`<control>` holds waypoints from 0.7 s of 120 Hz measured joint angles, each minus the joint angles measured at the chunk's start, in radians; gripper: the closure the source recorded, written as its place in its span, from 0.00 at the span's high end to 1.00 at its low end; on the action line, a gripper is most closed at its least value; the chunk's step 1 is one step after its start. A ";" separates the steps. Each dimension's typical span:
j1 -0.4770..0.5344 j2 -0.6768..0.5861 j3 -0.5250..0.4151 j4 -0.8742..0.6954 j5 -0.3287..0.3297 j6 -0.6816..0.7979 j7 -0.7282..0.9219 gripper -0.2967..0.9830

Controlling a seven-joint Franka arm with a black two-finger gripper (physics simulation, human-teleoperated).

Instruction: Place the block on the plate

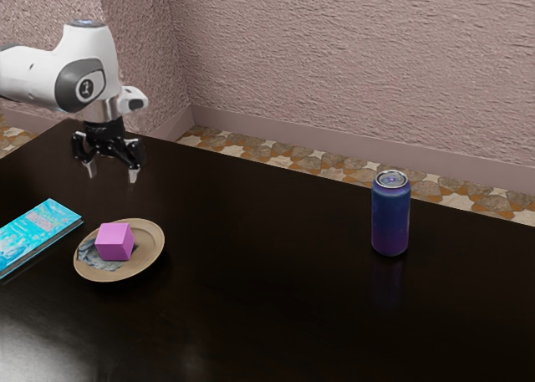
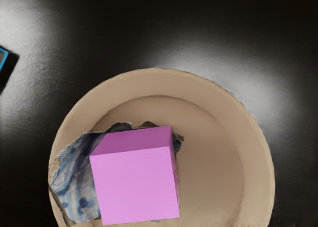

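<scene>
Gripper (image 1: 112, 173) spread, empty; block (image 1: 115, 242) on plate (image 1: 149, 250).
Placing looks finished, exterior view's left; block probably flat, base hard to read. Next: hand clear, no regrasp.

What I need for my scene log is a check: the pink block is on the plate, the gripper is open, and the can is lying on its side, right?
Not quite: the can stands upright, as the exterior view shows. The pink block is on the plate, and the gripper is open.
</scene>
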 joint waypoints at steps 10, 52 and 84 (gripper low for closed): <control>-0.036 -0.005 0.004 0.049 -0.007 -0.034 0.025 0.77; -0.558 -0.016 0.488 0.200 -0.059 -0.144 0.118 0.77; -0.690 -0.050 0.578 0.273 -0.078 -0.212 0.162 0.77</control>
